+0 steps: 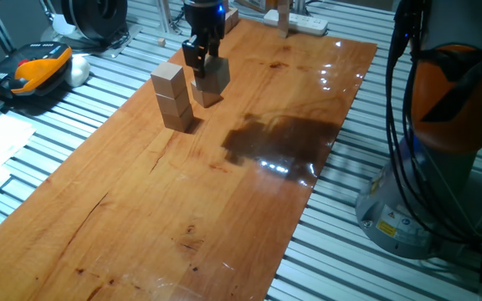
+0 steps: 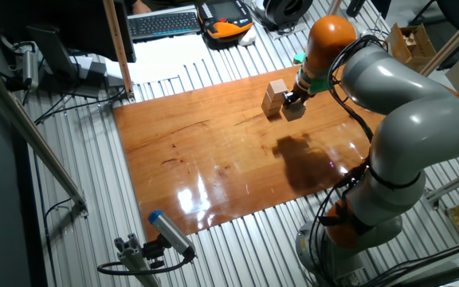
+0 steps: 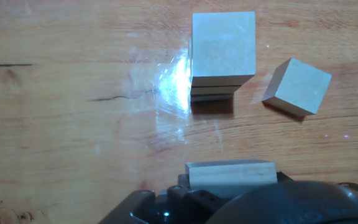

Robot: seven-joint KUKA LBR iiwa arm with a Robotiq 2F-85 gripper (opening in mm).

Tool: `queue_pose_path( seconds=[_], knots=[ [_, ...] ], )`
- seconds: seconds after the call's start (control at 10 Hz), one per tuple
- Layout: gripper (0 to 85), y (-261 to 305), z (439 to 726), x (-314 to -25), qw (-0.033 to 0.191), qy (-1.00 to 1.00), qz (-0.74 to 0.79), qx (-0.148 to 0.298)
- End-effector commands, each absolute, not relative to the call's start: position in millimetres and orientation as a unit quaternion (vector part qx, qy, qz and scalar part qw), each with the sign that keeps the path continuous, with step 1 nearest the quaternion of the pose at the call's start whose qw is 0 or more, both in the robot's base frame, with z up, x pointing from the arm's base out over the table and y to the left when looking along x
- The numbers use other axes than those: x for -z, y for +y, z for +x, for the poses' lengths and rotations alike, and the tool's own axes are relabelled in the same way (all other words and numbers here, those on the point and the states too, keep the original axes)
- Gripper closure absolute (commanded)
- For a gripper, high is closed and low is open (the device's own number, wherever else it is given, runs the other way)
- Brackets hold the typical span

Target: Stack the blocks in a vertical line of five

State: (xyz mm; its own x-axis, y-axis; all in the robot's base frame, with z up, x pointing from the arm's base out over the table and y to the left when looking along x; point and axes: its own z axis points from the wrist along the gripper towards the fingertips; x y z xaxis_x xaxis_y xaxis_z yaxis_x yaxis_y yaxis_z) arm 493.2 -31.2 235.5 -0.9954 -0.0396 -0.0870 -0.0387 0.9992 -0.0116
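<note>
**A:** Jaws are pinching one block [image 3: 230, 172]. In the hand view its top face shows just above the finger housing, level and square. Where does it go?

**B:** Onto the stack [image 3: 223, 43] of three at twelve o'clock from the held block in that view. It looks well squared, with only thin slivers of the lower cubes showing under the top one. So I judge this to be the fourth placement, not yet begun.

**A:** How do I do it cleanly?

**B:** Stay high. The held block hangs above the stack's top face, so a straight slide would clear the stack. Move across, line the faces up parallel with the top cube, then come down slowly. Spread the jaws only once the block sits flat.

**A:** Anything in the way?

**B:** The loose block [image 3: 297, 86], the fifth. It lies on the bench [image 1: 224, 209] at about two o'clock from the held one, turned askew, just beside the stack but not touching it. In one fixed view it sits right under the jaws, so go sideways rather than down.

**A:** And room?

**B:** Plenty. Toward six o'clock the bench is open wood. The white power strip [image 1: 306, 22] lies at the far end, well apart. The stack stands well in from the bench's long edges.
</note>
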Motion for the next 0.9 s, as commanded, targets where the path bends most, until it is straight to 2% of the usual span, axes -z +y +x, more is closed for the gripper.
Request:
queue_pose_path(
  seconds=[0.0,0.1,0.6,0.7,0.8],
  knots=[
    [85.0,-31.1,493.3,-235.6,0.044,0.999,-0.021,0.007],
    [85.0,-31.1,493.3,-235.6,0.045,0.999,-0.022,0.009],
    [85.0,-31.1,493.3,-235.6,0.08,0.997,-0.019,0.008],
    [85.0,-31.1,493.3,-235.6,0.077,0.997,-0.017,0.003],
    [85.0,-31.1,493.3,-235.6,0.065,0.998,-0.012,0.005]
  ],
)
